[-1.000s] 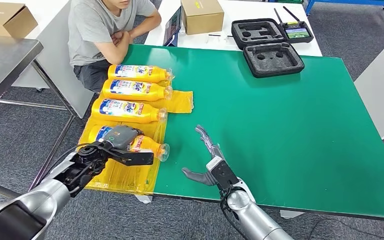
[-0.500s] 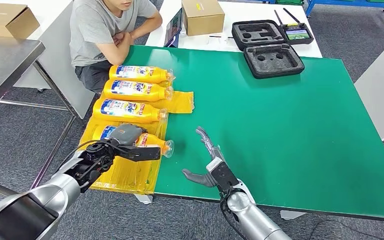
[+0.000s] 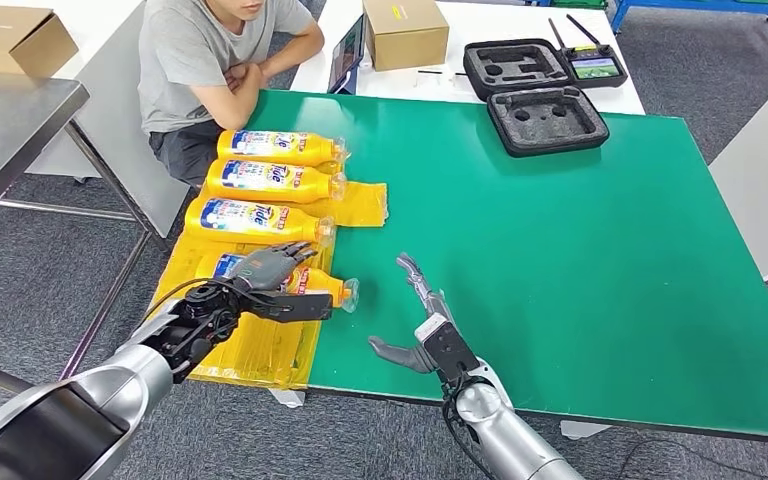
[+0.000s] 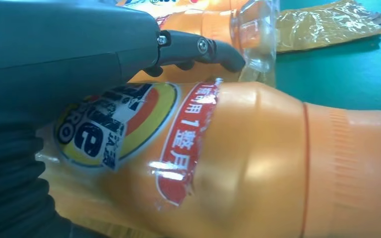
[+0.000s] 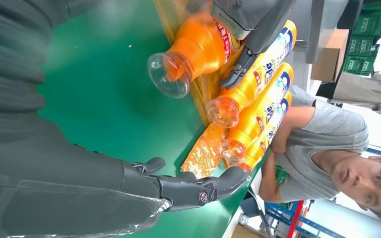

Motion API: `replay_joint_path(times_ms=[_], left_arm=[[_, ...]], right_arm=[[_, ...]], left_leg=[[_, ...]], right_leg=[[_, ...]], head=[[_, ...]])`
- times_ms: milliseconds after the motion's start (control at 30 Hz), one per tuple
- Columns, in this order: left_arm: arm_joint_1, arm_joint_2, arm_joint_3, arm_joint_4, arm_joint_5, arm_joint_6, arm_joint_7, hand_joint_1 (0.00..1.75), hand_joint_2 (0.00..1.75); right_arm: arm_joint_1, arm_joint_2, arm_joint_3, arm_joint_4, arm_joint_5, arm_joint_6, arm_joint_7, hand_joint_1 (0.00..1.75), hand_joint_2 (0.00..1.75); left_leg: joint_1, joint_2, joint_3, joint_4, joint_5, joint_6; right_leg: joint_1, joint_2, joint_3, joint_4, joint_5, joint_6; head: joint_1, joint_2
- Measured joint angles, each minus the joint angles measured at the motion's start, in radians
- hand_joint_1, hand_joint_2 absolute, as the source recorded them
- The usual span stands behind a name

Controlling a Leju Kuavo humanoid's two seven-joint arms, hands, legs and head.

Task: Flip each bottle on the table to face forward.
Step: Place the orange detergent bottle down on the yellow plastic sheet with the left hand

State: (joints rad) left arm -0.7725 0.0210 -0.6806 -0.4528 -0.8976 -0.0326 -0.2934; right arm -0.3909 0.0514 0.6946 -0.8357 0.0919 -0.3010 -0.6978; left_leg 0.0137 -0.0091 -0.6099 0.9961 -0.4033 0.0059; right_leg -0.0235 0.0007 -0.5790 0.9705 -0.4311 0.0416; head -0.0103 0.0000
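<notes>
Nearest bottle (image 3: 305, 283) is released by left hand (image 3: 265, 276) and has been shifted right since earlier; right hand (image 3: 422, 322) is kept spread wide, empty.

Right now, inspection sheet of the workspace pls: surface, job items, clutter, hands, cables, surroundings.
Surface: green table top, yellow plastic sheet along its left edge.
Job items: four orange Tide bottles lying on their sides in a row; nearest bottle under the left hand, clear cap over the green; the other three show labels.
Clutter: open black foam case at the far edge.
Hands: left hand open over the nearest bottle; right hand open, fingers spread.
Cables: black cable along the left forearm.
Surroundings: seated person, cardboard box, grey floor.
</notes>
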Motion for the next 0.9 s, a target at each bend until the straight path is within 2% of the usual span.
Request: replay_joint_path(times_ms=[367, 633, 767, 900], left_arm=[[-0.015, -0.018, 0.001, 0.0, 0.008, -0.059, -0.071, 0.0, 0.0], [-0.019, -0.018, 0.001, -0.048, 0.058, -0.154, -0.251, 0.0, 0.0], [-0.018, -0.002, 0.001, -0.099, 0.075, -0.187, -0.284, 0.0, 0.0], [0.003, 0.052, 0.007, -0.214, 0.178, -0.251, -0.34, 0.0, 0.0]], right_arm=[[-0.001, 0.005, -0.006, 0.007, 0.004, -0.008, 0.0, 0.0, 1.75], [-0.001, 0.002, -0.008, 0.008, 0.004, -0.013, 0.0, 0.0, 1.75], [0.0, -0.004, -0.013, 0.008, 0.004, -0.013, 0.0, 0.0, 1.75], [0.008, -0.012, -0.018, 0.005, -0.002, -0.01, 0.0, 0.0, 1.75]], left_leg=[[0.0, 0.0, -0.001, 0.0, 0.0, 0.0], [0.0, 0.0, -0.001, 0.0, 0.0, 0.0], [0.0, 0.0, -0.001, 0.0, 0.0, 0.0], [0.0, 0.0, -0.001, 0.0, 0.0, 0.0]], right_leg=[[0.0, 0.0, -0.001, 0.0, 0.0, 0.0], [0.0, 0.0, -0.001, 0.0, 0.0, 0.0], [0.0, 0.0, -0.001, 0.0, 0.0, 0.0], [0.0, 0.0, -0.001, 0.0, 0.0, 0.0]], head=[[0.0, 0.0], [0.0, 0.0], [0.0, 0.0], [0.0, 0.0]])
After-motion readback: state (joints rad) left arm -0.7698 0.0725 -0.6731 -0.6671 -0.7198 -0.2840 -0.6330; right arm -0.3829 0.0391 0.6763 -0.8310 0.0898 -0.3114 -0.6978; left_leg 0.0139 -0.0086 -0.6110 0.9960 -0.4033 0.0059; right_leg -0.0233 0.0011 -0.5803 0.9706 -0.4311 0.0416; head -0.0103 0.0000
